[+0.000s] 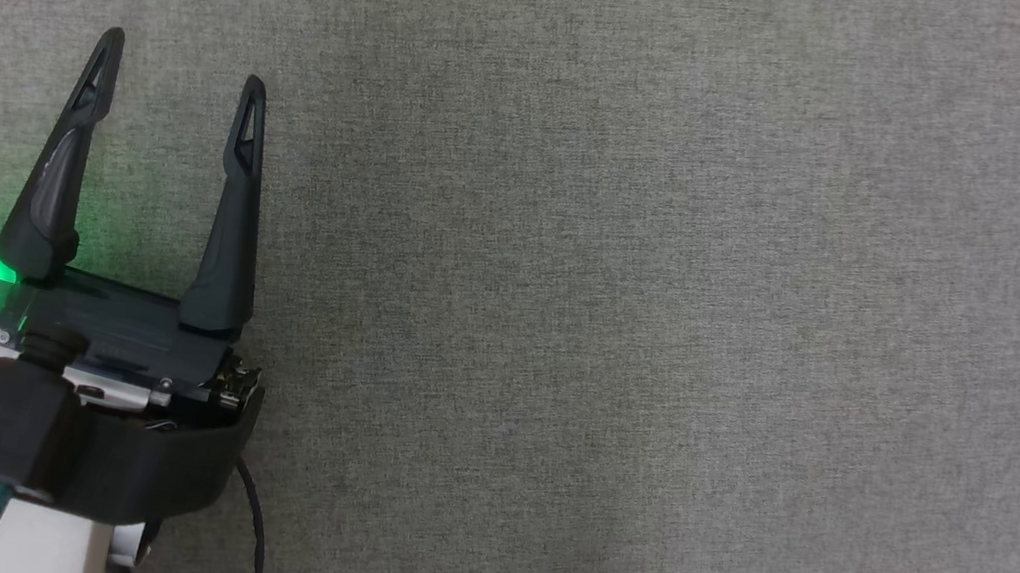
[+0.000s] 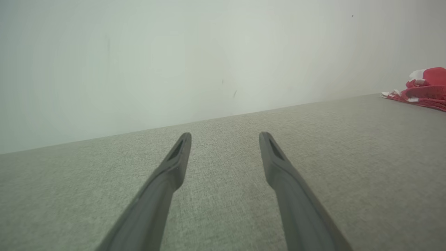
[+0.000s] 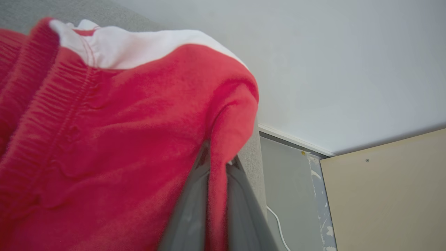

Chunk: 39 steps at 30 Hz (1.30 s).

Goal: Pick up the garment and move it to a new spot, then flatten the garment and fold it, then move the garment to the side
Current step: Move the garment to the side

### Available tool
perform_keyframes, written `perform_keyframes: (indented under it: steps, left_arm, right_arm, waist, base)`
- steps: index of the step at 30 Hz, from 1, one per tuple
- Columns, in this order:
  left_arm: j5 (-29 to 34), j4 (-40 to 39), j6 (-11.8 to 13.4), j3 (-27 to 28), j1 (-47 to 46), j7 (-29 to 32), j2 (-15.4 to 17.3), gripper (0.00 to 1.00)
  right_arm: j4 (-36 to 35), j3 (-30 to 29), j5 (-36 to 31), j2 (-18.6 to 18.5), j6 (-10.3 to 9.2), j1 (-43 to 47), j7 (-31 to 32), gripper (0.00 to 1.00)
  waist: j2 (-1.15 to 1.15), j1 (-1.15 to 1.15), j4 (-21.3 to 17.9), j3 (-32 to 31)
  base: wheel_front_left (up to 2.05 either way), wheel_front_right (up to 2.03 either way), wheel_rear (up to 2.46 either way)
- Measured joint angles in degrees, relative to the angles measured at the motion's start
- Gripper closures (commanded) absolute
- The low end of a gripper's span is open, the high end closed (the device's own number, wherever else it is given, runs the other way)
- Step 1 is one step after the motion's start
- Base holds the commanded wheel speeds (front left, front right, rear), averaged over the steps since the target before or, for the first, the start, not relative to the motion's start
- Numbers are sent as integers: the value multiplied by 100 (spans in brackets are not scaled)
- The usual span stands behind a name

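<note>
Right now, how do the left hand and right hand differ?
The left hand is open, its fingers spread wide; the right hand is shut. The left hand holds nothing and sits over the bare grey surface; the right hand pinches a fold of the red garment. Both have two long dark fingers.

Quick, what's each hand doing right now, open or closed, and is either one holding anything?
Left hand: open, holding nothing.
Right hand: closed on a fold of the red garment.
</note>
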Motion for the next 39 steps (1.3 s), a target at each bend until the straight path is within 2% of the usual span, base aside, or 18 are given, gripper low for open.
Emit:
perform_keyframes:
  steps: [2,3,4,5,9,14,18,21,22,28,39]
  left_arm:
    - [0,-12,38,-27,-4,-1,9,0]
    - [0,-7,47,-36,-5,-2,16,0]
    - [-1,8,64,-44,-4,-2,21,0]
    - [-4,24,90,-56,-3,-2,21,0]
    - [-60,107,145,-57,24,-1,24,0]
    - [-145,277,202,-9,216,2,30,0]
    - [-243,438,264,70,564,8,19,0]
    - [-332,490,293,166,787,8,0,0]
    - [-332,490,293,166,787,8,0,0]
    - [-469,679,280,347,1249,8,-42,0]
    - [-541,949,174,631,1984,8,-120,0]
  right_arm:
    - [40,31,-101,3,0,-86,-19,99]
    - [67,35,-153,9,0,-116,-52,65]
    - [132,25,-168,32,-1,-146,-48,9]
    - [207,11,-175,59,-1,-170,-12,0]
    - [352,-33,-336,111,0,-243,-78,0]
    - [269,-103,-641,246,-1,-309,-632,0]
    - [70,-287,-675,735,-1,-125,-1337,0]
    - [-40,-541,-681,1138,-1,159,-1616,0]
    - [-40,-541,-681,1138,-1,159,-1616,0]
    - [-330,-1063,-789,1994,-1,1178,-1802,0]
    - [-1144,-1950,-1151,3175,-1,3051,-1849,0]
  waist:
    - [0,0,24,20]
    - [0,0,35,19]
    - [0,0,43,9]
    - [0,0,49,-9]
    - [0,0,58,-134]
    - [0,0,56,-405]
    - [0,0,67,-814]
    - [0,0,92,-1103]
    - [0,0,92,-1103]
    - [-1,0,187,-1728]
    - [-1,-1,454,-2840]
  base:
    - [0,0,0]
    - [0,0,0]
    - [0,0,0]
    - [0,0,0]
    - [0,0,0]
    - [0,0,0]
    - [0,0,0]
    - [0,0,0]
    - [0,0,0]
    - [0,0,0]
    - [0,0,0]
